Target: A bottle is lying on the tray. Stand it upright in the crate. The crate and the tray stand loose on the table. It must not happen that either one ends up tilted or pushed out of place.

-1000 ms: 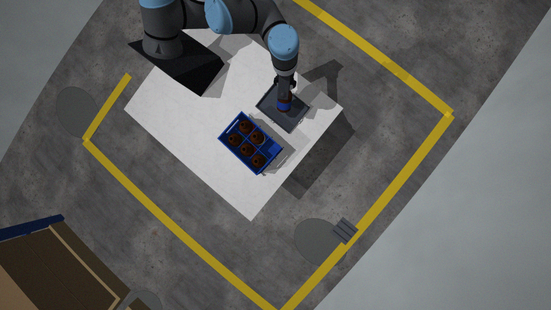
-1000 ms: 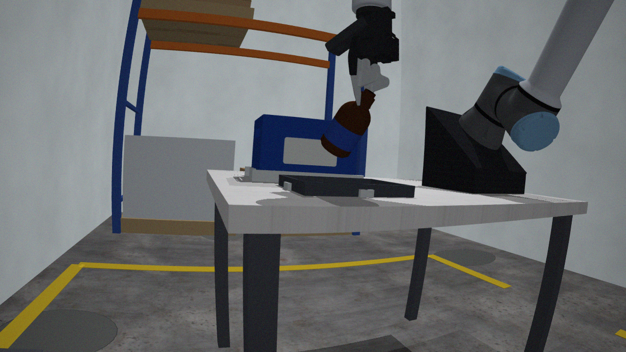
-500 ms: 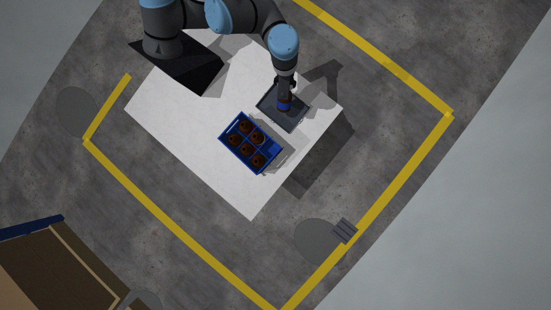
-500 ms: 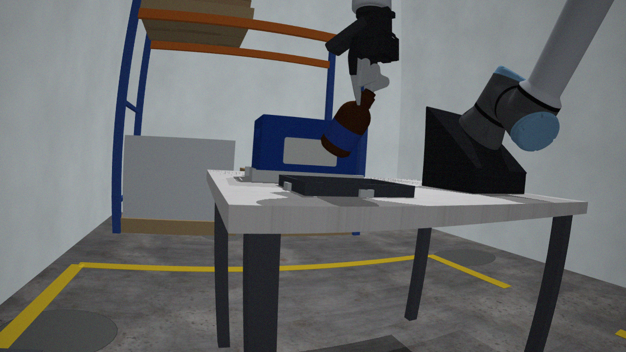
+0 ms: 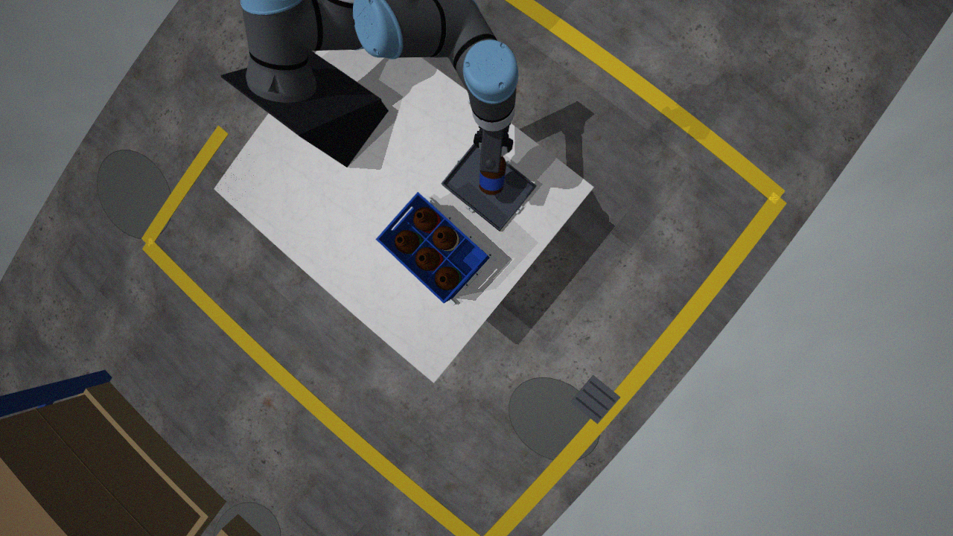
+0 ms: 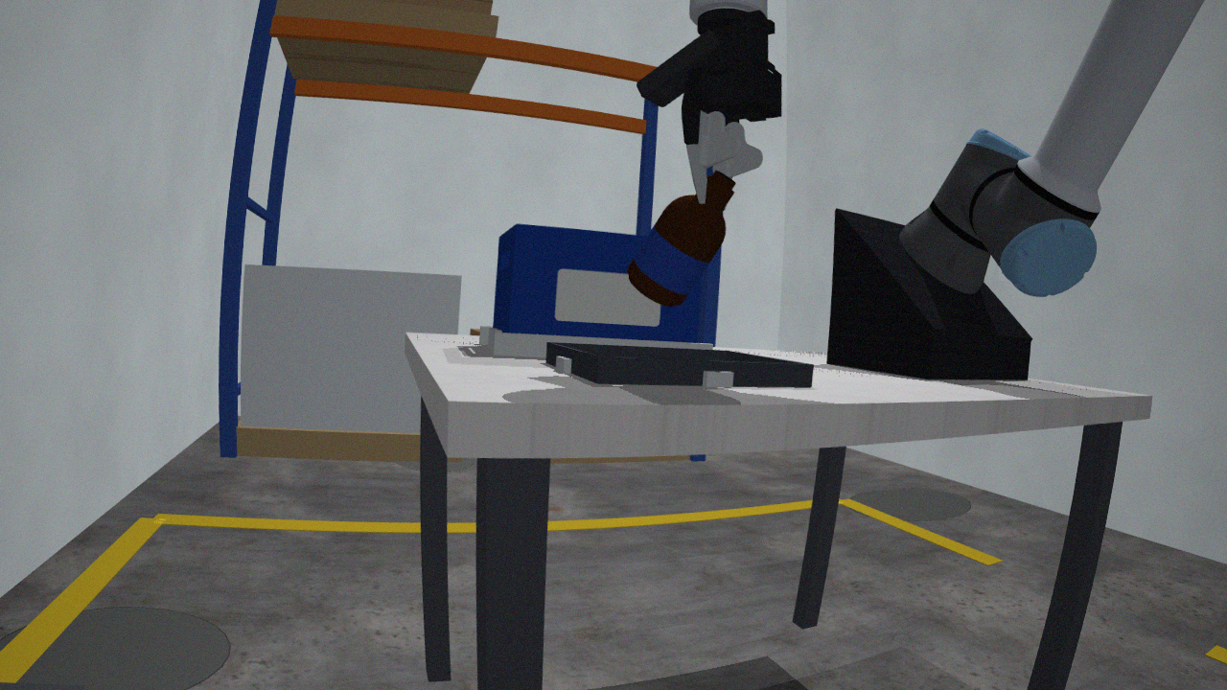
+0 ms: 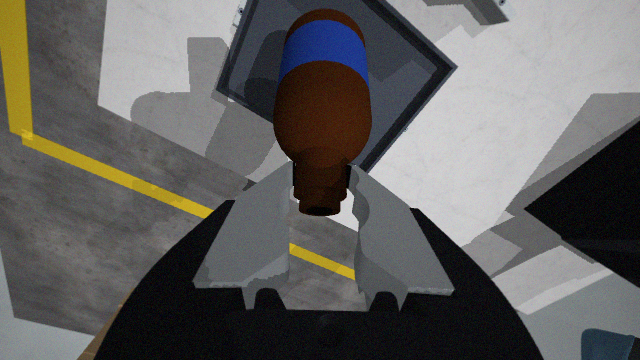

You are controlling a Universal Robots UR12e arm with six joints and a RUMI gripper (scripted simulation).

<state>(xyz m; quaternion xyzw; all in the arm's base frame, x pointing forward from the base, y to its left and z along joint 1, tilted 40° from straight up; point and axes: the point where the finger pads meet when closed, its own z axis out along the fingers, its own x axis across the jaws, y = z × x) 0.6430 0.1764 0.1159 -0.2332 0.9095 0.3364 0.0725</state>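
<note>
Table with a pale, stone-like top [image 5: 319,233] [image 6: 772,430] [image 7: 475,165], beneath the gripper and bearing both loose pieces: little to stop a slide there after any sideways knock.

Tall blue compartmented crate [image 5: 410,270] [image 6: 531,283], lower than the gripper and off to one side, past the tray. Five brown bottles [image 5: 426,258] upright inside; one free compartment, in the row nearer the gripper, at the end. Main danger there, by judgement: a slanted or off-centre descent, with the base catching on a wall or divider and the push then tilting or shifting the whole crate. Second danger: a neighbouring bottle struck by the low side of a leaning base.

Shallow dark grey rectangular tray [image 5: 466,181] [image 6: 652,373] [image 7: 395,95], directly under the gripper and apart from the load. Likely cause of trouble: sideways travel too low, with base against rim and the tray dragged along.

Brown round-shouldered bottle with a blue band [image 5: 491,181] [image 6: 673,253] [image 7: 322,110], in the air over the tray, hanging from the gripper by the neck, clearly tilted, base low and out ahead of the fingertips. Not yet fit for lowering; straightening needed first, with room for the base's swing.

Black gripper with grey fingers [image 5: 491,147] [image 6: 707,182], mostly closed, a narrow gap filled by the bottle's neck. Small hold, heavy end far off: a possible pivot or slip under jerky motion or contact.

no visible change from the earlier top and exterior pictures — the bottle [image 5: 491,182] [image 6: 678,248] [image 7: 322,110] and the gripper [image 5: 492,163] [image 6: 711,187] [image 7: 320,165] showed no shift that could be made out (any smaller movement was too slight to tell)
</note>
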